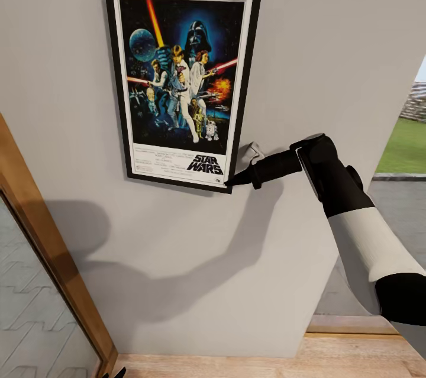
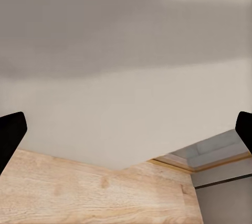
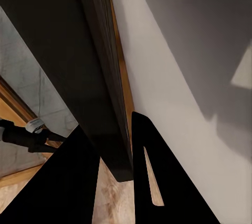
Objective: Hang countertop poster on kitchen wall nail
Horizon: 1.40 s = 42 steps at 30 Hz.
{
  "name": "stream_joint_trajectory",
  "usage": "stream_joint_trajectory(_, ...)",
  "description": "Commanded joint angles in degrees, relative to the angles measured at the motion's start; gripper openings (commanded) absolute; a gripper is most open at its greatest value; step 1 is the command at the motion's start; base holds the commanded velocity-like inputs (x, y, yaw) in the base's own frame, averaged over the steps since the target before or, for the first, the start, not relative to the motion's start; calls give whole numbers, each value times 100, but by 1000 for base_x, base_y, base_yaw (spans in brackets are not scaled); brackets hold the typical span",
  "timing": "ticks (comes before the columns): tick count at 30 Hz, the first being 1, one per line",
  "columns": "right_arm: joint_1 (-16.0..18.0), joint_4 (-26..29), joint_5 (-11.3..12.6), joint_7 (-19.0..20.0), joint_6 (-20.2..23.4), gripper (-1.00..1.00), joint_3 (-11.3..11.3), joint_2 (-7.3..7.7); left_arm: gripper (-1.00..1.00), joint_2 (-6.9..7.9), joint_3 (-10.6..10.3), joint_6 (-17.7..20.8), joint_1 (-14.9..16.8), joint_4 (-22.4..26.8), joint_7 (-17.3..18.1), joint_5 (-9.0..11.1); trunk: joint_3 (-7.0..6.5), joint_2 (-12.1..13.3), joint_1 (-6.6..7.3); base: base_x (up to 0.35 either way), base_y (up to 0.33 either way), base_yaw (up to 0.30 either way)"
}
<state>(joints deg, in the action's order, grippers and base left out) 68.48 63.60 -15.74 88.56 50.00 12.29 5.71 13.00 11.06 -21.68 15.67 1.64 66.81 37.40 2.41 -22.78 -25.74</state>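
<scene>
The black-framed Star Wars poster (image 1: 180,79) is held upright just off the grey wall (image 1: 331,47). My right gripper (image 1: 232,180) reaches in from the right and is shut on the frame's lower right corner. In the right wrist view its two dark fingers (image 3: 73,182) stand on either side of the poster's black edge (image 3: 107,87). My left gripper (image 2: 126,134) is open, its fingertips (image 2: 10,134) wide apart with nothing between them, facing the wall low near the floor. No nail shows, and the kitchen countertop is out of view.
A wooden door frame with a glass pane (image 1: 53,248) slants along the left. Light wooden floor (image 1: 236,363) runs below the wall. To the right, past the wall's end, an opening (image 1: 408,147) looks out on grass and paving.
</scene>
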Motion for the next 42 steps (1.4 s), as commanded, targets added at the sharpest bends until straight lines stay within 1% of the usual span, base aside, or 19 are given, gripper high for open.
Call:
stream_joint_trajectory(1, 8, 4, -52, 56, 71, -100, 2, 3, 100, 1, 45, -29, 6, -6, 17, -40, 14, -14, -4, 0, 0, 0)
stream_joint_trajectory(32, 9, 10, -60, 55, 80, -100, 2, 9, 100, 1, 45, -25, 6, -6, 17, -40, 14, -14, -4, 8, 0, 0)
stream_joint_trajectory(33, 8, -24, -27, 17, 102, -100, -31, -17, 100, -33, 28, -59, -27, 12, 25, -40, 14, -14, -4, 0, 0, 0)
stream_joint_trajectory(35, 8, -86, 37, -25, 111, -100, -92, -20, 100, -97, 28, -124, -92, 12, 25, -40, 14, -14, -4, 0, 0, 0)
stream_joint_trajectory(38, 8, -170, 87, 7, -23, -100, -170, -20, 100, -189, 28, -124, -188, 12, 25, -40, 14, -14, -4, 0, 0, 0)
stream_joint_trajectory(42, 8, -279, 166, 63, -268, -100, -271, -20, 100, -189, 28, -124, -315, 12, 25, -40, 14, -14, -4, 0, 0, 0)
